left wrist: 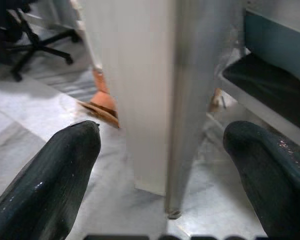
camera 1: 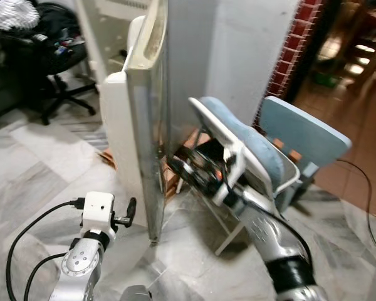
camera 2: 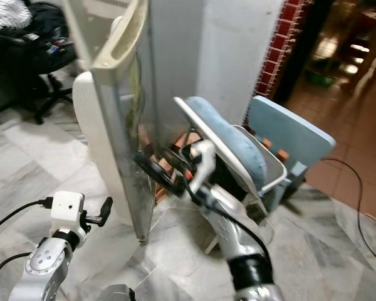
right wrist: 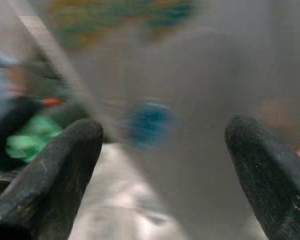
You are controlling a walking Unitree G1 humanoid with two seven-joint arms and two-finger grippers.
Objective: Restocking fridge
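Nearest, the left gripper (camera 1: pixel 130 212) hangs spread beside the fridge door (camera 1: pixel 143 144), while the right gripper (camera 2: pixel 151 168), also spread, reaches behind its edge; best push the door's outer face and swing it slowly shut.

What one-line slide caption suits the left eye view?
Right gripper reaches toward the open fridge door's edge beside a blue chair; left gripper waits low.
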